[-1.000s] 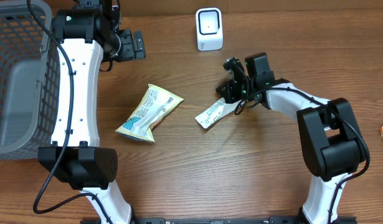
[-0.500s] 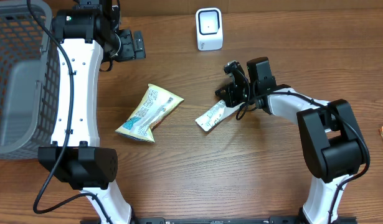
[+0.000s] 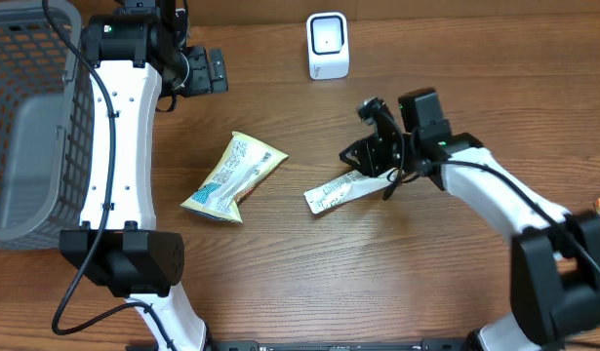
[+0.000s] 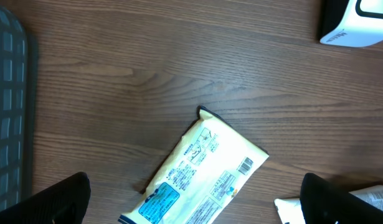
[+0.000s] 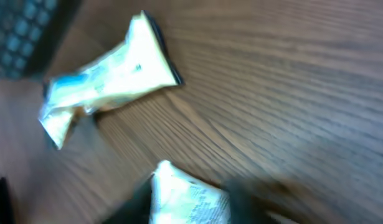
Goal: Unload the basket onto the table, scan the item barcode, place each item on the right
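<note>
Currently pickup step: packet [image 3: 334, 192] flat on desk [image 3: 309, 263], well apart from scanner [image 3: 328, 46]. Right gripper [image 3: 370, 161] at its end; blur, can't tell if gripping. Left gripper [image 3: 212, 70] wide open, empty. Next: firm grip, lift, face barcode to scanner.

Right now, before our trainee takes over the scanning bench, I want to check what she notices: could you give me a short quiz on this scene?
1. True or false: the pale yellow snack packet lies on the brown wooden table, outside the grey mesh basket.
2. Which lies nearest the right gripper? A, white box-shaped scanner; B, small white printed sachet; C, the basket.
3. Fill in: the jaws of the left gripper stand ___.
Key: 1 true; 2 B; 3 open.
</note>
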You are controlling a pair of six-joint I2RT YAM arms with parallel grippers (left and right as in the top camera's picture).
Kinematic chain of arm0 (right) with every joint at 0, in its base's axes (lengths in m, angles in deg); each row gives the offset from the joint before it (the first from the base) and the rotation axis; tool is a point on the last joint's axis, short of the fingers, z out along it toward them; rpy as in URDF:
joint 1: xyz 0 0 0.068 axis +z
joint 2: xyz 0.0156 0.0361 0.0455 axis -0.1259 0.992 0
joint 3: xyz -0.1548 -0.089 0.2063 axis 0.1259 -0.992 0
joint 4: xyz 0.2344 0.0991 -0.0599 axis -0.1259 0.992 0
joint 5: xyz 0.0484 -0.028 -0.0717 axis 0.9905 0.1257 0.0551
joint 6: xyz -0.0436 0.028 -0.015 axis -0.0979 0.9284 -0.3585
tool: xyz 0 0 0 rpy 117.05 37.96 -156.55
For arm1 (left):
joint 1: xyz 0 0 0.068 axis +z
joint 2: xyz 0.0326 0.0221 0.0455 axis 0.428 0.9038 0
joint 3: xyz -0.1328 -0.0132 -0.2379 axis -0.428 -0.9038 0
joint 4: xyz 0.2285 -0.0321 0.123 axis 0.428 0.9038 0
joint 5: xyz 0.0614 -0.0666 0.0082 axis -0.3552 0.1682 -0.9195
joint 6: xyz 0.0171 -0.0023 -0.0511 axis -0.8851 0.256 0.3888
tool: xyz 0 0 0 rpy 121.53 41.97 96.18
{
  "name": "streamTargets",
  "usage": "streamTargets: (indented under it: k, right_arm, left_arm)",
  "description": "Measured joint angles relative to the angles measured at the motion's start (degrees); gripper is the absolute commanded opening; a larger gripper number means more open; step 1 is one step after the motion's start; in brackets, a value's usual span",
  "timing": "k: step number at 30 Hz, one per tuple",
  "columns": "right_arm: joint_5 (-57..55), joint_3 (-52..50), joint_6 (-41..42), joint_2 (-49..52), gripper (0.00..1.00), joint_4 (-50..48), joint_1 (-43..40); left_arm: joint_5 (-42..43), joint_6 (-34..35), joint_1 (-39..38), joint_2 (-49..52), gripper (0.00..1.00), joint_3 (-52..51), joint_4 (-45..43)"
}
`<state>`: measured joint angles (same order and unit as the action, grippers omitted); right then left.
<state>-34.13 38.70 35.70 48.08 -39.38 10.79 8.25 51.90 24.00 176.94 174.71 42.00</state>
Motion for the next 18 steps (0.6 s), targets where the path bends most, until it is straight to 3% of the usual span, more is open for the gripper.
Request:
streamTargets:
  k: [4,10,13,15,18]
  right_arm:
    - [-0.6,0.0,4.3,-4.2,1.00,2.8,-0.2]
    - [1.4,0.0,24.6,-7.4,1.00,9.9,-5.0]
    - [4.4,0.0,31.9,-7.4,0.84,11.8,-8.1]
    - [5.5,0.0,35.2,-7.4,1.00,11.6,-8.8]
    - [6.1,0.0,43.8,-7.4,1.00,9.8,-8.9]
  left_arm:
    - [0.0,0.0,0.0,0.0,1.00,0.0,0.0]
    - [0.0,0.0,0.0,0.0,1.00,0.0,0.0]
    - [0.0,0.0,0.0,0.0,1.00,0.0,0.0]
    - [0.0,0.0,0.0,0.0,1.00,0.0,0.0]
    - [0.0,0.0,0.0,0.0,1.00,0.0,0.0]
